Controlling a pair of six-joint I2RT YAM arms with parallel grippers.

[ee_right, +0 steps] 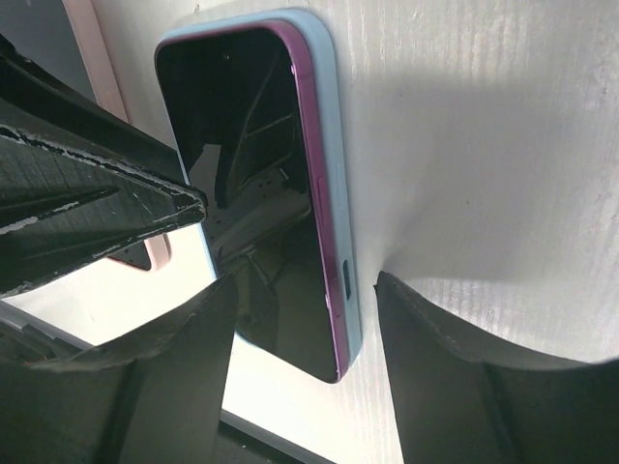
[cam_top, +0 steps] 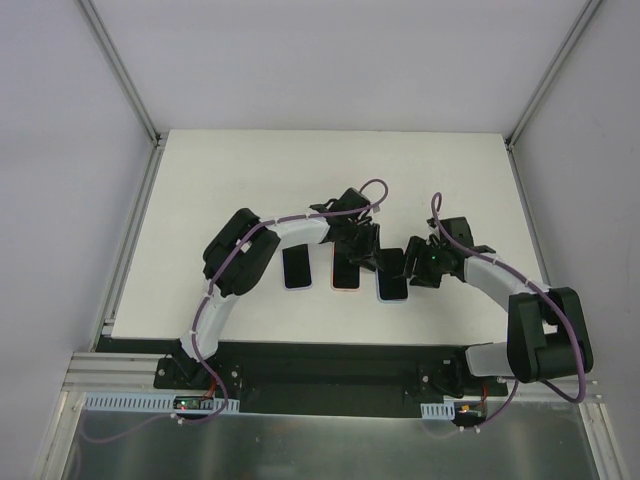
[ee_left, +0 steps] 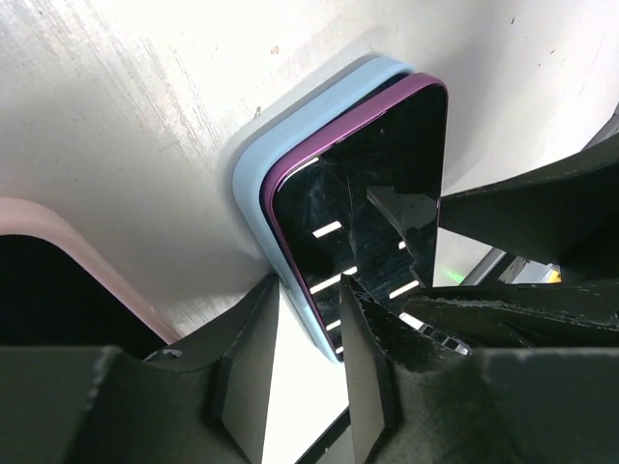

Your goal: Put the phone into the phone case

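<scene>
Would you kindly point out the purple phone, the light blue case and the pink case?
purple phone [ee_left: 387, 184], left wrist view, middle of its dark screen.
light blue case [ee_left: 250, 184], left wrist view, its rounded outer rim.
pink case [ee_left: 97, 275], left wrist view, its curved rim.

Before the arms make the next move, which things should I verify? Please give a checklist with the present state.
1. The phone lies over the light blue case: ok.
2. The phone is fully seated: not ok; its purple side shows above the case rim.
3. The right gripper is open, fingers astride the phone's end: ok.
4. The left gripper has a hold on the phone: cannot tell.
5. The pink case lies apart from the blue one: ok.
</scene>
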